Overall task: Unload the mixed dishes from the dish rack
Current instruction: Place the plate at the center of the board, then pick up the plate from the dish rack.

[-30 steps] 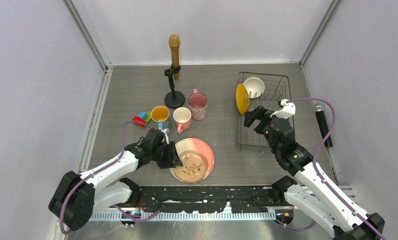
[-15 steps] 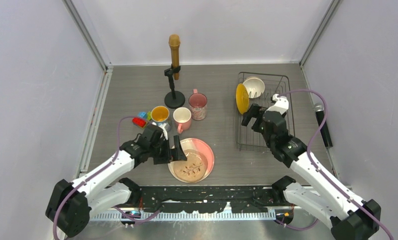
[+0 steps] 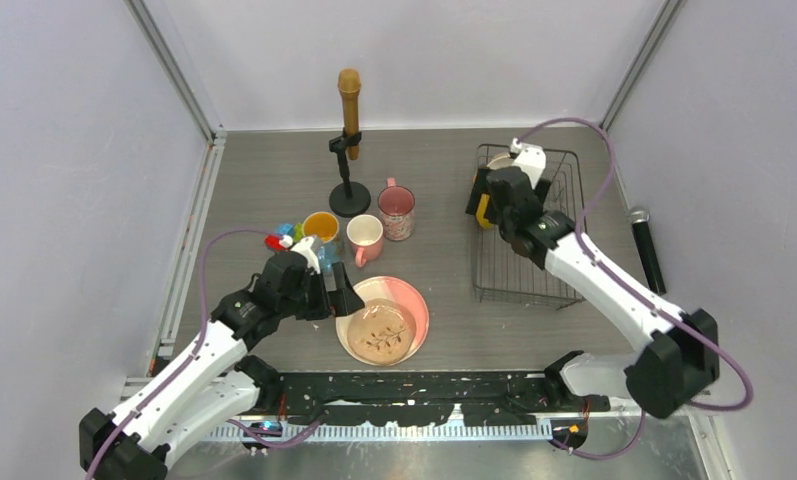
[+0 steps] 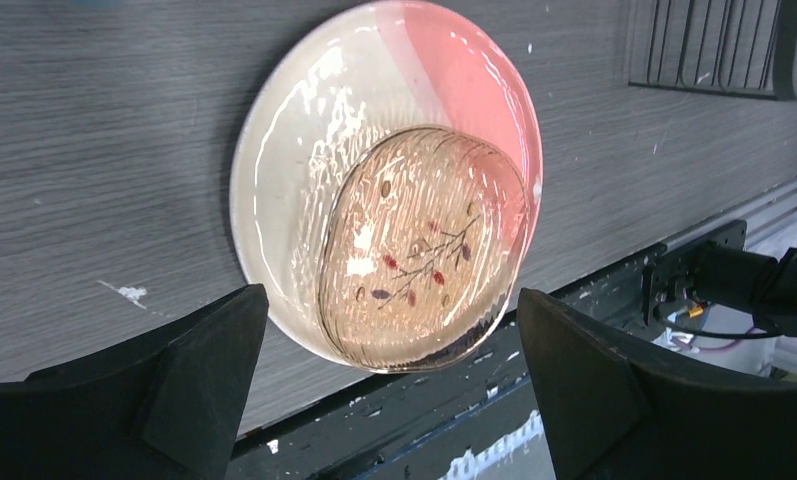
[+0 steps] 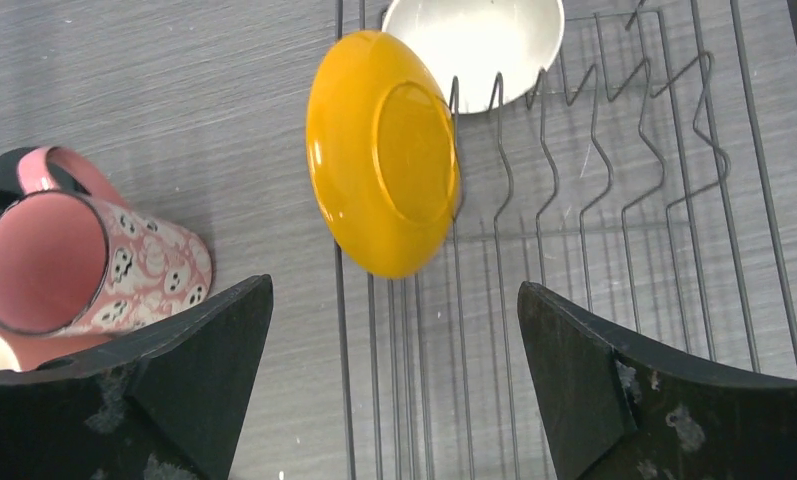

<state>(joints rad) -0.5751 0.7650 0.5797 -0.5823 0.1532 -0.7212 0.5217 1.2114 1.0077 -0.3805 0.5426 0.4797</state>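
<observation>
1. Dish rack [image 5: 594, 250], a black wire grid basket at the far right of the grey table [image 3: 444, 270], holds a small yellow glazed plate [image 5: 384, 150] on edge at its left side and a white bowl [image 5: 474, 40] beyond.
2. Right gripper [image 5: 394, 300]: jaws wide apart over the yellow plate, empty. Left gripper [image 4: 392, 300]: wide apart over the large pink-cream plate with a smaller brown leaf-motif dish on it, empty.
3. A pinch on the glossy rim may slip, toppling the plate.
4. A swing left could strike the pink patterned mug [image 5: 94, 260] nearby.
</observation>
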